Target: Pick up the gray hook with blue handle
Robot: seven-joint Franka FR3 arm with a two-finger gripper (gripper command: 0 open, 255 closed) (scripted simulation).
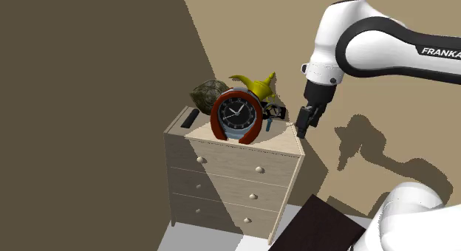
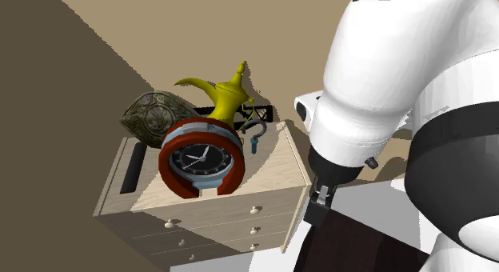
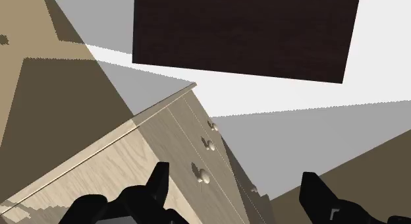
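The end effector hangs with its fingers spread apart and nothing between them, off the corner of a pale wooden chest of drawers, not over its top. The wrist view has the end effector looking past the chest's edge and drawer knobs to the grey floor and the dark brown stand.

The gray hook with blue handle lies on the chest's top, near the end effector and just in from that corner. Beyond it stand a black wire rack, a yellow long-spouted pot and a dark ornate lump. A round black-faced clock in a red horseshoe frame stands just past the hook, toward the chest's front edge. Nothing stands between end effector and hook.

White letters on the arm's dark band read "FRANKA".
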